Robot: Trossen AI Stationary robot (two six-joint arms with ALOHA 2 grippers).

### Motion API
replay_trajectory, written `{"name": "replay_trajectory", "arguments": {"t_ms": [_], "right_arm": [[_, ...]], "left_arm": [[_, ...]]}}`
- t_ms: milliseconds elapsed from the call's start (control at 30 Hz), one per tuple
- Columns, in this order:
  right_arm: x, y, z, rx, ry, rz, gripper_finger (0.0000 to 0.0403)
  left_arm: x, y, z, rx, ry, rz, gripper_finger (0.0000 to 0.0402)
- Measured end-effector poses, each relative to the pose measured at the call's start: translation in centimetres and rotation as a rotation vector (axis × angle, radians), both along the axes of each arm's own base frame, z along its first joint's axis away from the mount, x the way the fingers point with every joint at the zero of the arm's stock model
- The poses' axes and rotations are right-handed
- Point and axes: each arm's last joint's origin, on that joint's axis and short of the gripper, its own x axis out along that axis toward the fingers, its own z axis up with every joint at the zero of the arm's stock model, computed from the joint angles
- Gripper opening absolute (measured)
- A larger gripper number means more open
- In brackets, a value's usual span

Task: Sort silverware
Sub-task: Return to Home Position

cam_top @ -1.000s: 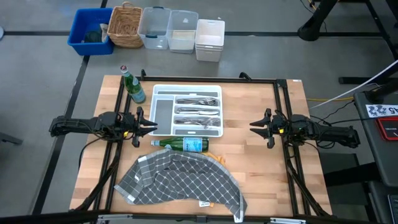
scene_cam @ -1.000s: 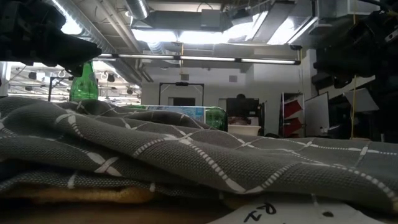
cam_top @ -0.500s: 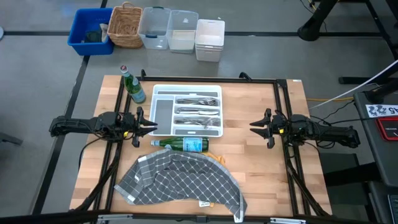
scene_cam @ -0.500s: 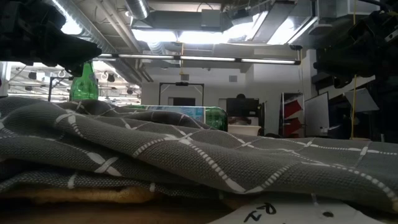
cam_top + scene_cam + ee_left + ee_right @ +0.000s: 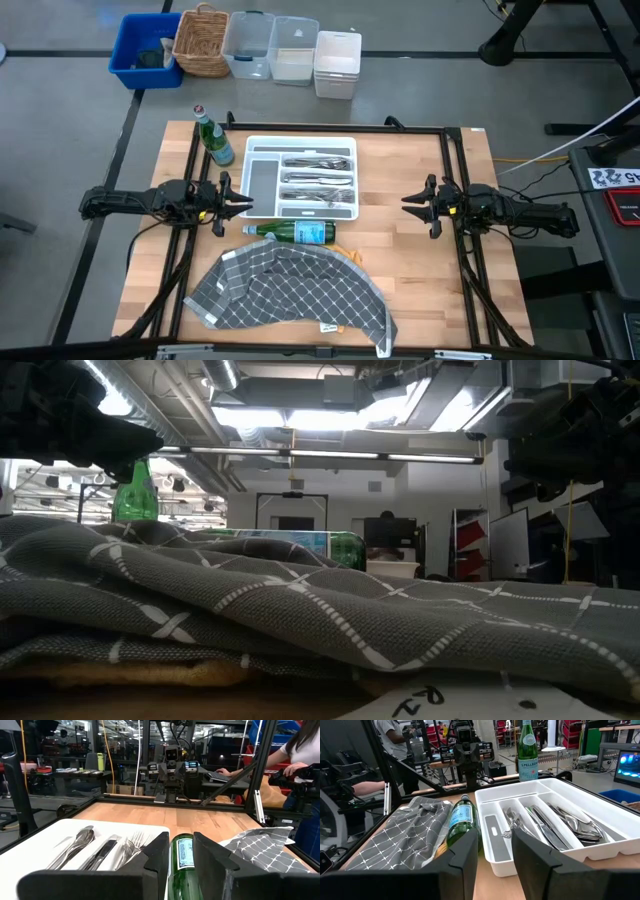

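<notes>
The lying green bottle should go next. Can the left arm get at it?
Probably yes: the left tool, open, faces the cap end of the lying bottle, only bare table between; tray and cloth sit close along its sides.

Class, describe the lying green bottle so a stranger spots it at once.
On the wooden table sits a white tray. The bottle lies between it and the grey checked cloth. The other green bottle stands upright; this one lies flat.

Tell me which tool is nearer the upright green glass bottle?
Left. The left tool is near the bottle, on its side of the white plastic tray; the right tool is opposite.
</notes>
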Motion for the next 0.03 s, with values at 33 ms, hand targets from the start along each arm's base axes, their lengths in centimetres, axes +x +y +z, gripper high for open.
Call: {"name": "replay_trajectory", "arguments": {"t_ms": [33], "right_arm": [[0.0, 0.0, 0.0, 0.0, 0.0, 0.0, 0.0122]], "left_arm": [[0.0, 0.0, 0.0, 0.0, 0.0, 0.0, 0.0074]]}}
